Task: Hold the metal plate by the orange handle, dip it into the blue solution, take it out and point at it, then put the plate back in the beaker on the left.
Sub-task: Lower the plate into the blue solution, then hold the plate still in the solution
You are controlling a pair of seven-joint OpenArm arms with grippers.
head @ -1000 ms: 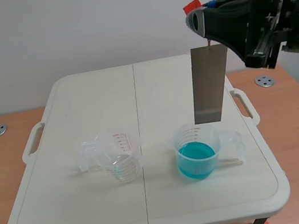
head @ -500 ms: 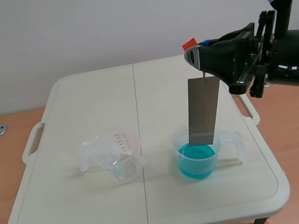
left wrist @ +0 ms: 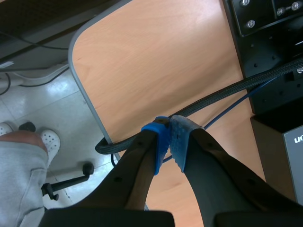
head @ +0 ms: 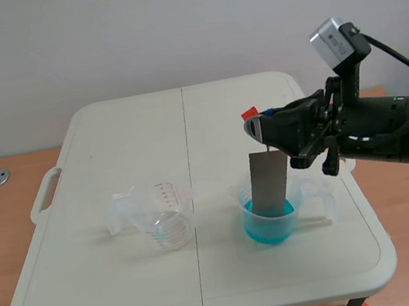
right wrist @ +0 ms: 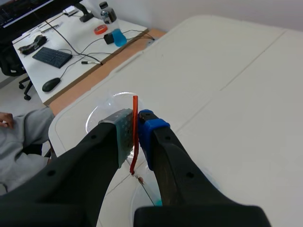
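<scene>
– What has changed in the last second?

– Your right gripper (head: 261, 125) has come down. A second ago the flat grey metal plate (head: 270, 182) hung high, its lower edge above the beaker and clear of it. Half a second ago that edge was level with the rim. Now its lower end stands in the blue solution (head: 276, 227), inside the clear plastic measuring beaker (head: 299, 189) on the right half of the white folding table (head: 130, 134). The plate hangs nearly upright, and most of it shows above the rim.

– And the grip?

– Your right fingers pinch the thin orange handle (right wrist: 135, 113) between the grey-green pad (right wrist: 122, 131) and the blue one; the plate hangs below it. Your left gripper (left wrist: 169, 138) is pressed together on nothing, and it hangs over a wooden desk top (left wrist: 156, 61) with a thick black cable (left wrist: 222, 94) beneath it, off the white table.

– Give me the count.

– You have two beakers: the one holding blue liquid, and an empty clear beaker with red markings (head: 165, 217) to its left, well apart from it and unmoved since a second ago. There is one plate with one orange handle. The scene view shows only one arm, your right one.
</scene>
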